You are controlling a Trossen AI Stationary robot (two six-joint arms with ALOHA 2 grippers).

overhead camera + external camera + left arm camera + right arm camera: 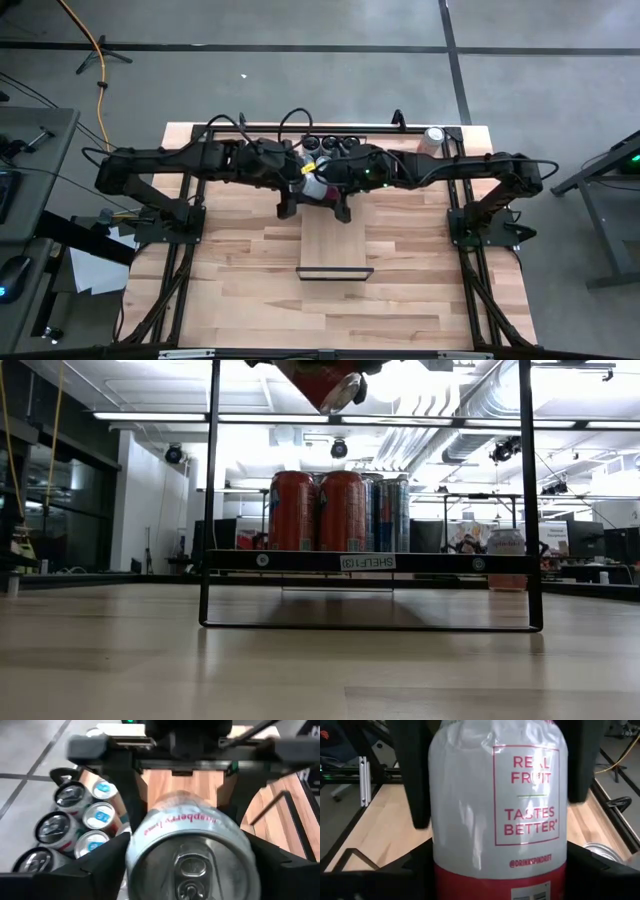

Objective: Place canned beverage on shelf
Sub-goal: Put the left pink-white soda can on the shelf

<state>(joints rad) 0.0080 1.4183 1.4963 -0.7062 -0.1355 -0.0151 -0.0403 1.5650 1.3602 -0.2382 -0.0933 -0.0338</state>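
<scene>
Hovering mid-air over the far end of the shelf (335,245), the can (316,186) lies tipped sideways between both arms. Left gripper (190,870) has its fingers around the lid end; right gripper (495,820) flanks the body, but which of them actually clamps, or whether both do, cannot be told. Looks like a handover. Rigid aluminium, probably full and heavy, smooth and slippery, dents if squeezed; best gripped mid-body across the wall. More cans (333,143) stand at the table's far edge.

One shelf (335,245) — two arms (170,165) — several cans (97,815)
</scene>
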